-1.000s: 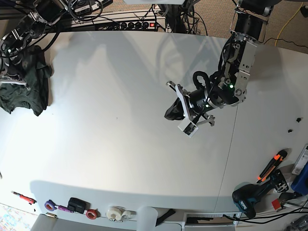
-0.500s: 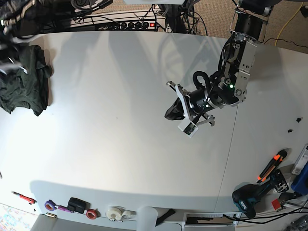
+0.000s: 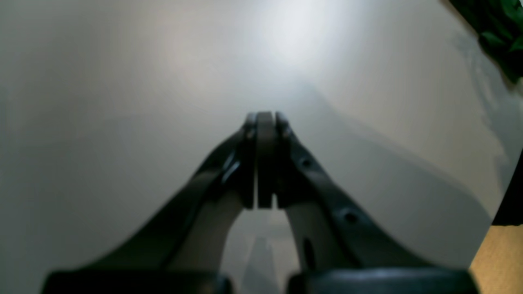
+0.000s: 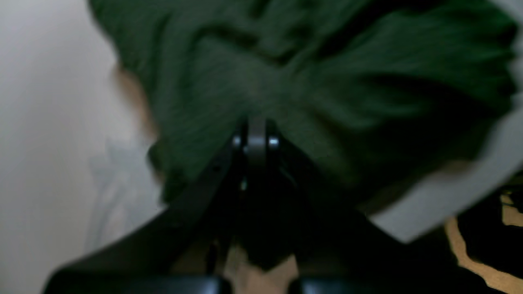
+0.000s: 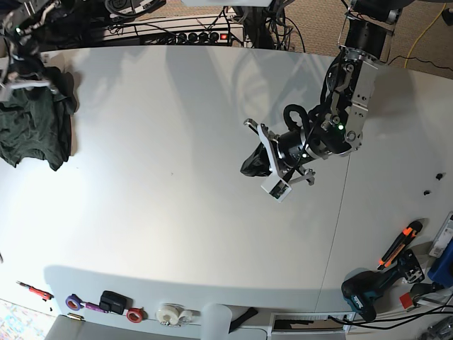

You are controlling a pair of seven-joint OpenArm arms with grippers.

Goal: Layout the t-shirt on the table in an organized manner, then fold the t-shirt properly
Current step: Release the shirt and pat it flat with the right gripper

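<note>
A: Two sets of jaws are sitting fully closed, and neither is gripping anything that you can make out.

B: Where is the t-shirt (image 5: 34, 127) lying?

A: It is bunched at the bench (image 5: 177, 120) edge, just ahead of the right jaws (image 4: 256, 134). The left jaws (image 3: 264, 122) are hanging well apart from it, so you are nearer with your right arm.

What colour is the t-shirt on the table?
Plain dark green t-shirt, no print; clearest in the base view.
</note>
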